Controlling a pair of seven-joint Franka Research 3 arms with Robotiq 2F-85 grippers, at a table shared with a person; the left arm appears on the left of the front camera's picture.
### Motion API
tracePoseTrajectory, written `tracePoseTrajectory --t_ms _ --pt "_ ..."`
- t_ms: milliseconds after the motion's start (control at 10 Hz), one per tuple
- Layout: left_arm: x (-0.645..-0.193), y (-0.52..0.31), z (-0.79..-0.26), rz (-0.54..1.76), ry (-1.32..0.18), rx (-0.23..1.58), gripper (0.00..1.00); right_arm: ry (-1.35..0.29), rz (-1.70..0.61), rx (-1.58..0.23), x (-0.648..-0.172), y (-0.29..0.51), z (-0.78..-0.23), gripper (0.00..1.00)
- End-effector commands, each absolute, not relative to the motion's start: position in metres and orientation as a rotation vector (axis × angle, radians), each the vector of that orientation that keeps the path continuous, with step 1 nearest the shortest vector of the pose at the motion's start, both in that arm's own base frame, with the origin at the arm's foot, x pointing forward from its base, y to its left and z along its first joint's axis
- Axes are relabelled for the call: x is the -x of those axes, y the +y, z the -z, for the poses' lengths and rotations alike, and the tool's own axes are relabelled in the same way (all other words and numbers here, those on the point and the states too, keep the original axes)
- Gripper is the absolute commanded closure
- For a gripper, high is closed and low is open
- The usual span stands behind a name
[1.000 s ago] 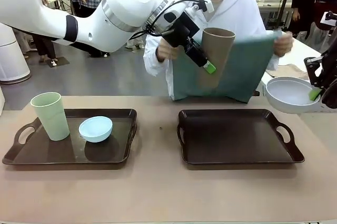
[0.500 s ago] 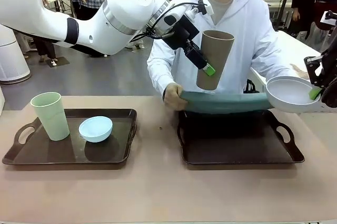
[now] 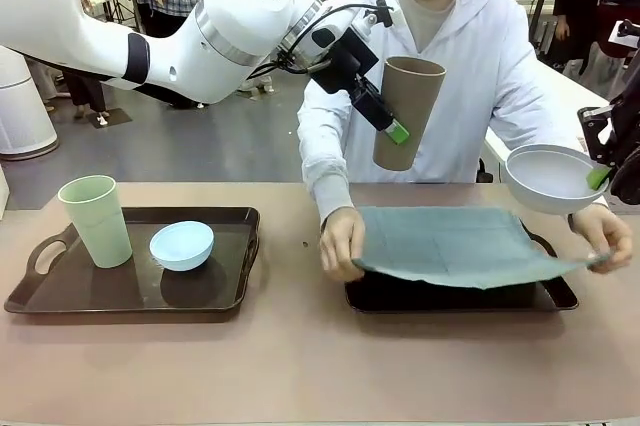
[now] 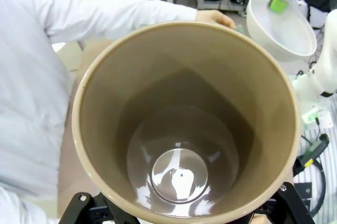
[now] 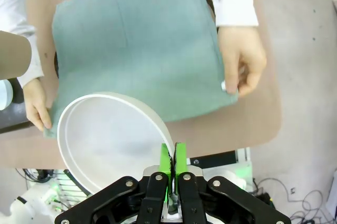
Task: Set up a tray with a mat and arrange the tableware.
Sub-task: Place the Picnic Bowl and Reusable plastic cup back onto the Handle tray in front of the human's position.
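Aloft: brown cup clasped by left gripper; white bowl, rim pinched in right gripper; mat in person's hands, over right tray; pale green cup and light blue bowl upright on left tray.

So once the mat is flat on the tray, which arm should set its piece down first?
Probably right: the right tool holds the white bowl beside the mat; the brown cup hangs about as high. The person's hands hold the mat.
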State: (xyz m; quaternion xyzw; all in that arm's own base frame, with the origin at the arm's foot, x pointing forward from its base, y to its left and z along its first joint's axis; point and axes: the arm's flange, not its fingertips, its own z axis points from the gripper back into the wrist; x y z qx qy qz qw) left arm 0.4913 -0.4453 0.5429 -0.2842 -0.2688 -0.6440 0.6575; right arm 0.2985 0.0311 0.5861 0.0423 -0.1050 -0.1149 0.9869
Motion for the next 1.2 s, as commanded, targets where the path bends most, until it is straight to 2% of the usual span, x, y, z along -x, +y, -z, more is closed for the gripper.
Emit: tracePoseTrajectory --t_ms 0,1100 --pt "-0.4912 -0.4456 -0.547 1.474 -0.604 0.646 0.96 -0.207 0.228 -0.09 -0.2973 0.0312 -0.5845 0.99" --pt "-0.4912 -0.4456 -0.547 1.474 -0.604 0.646 0.96 -0.207 0.228 -0.09 -0.2973 0.0312 -0.5845 0.99"
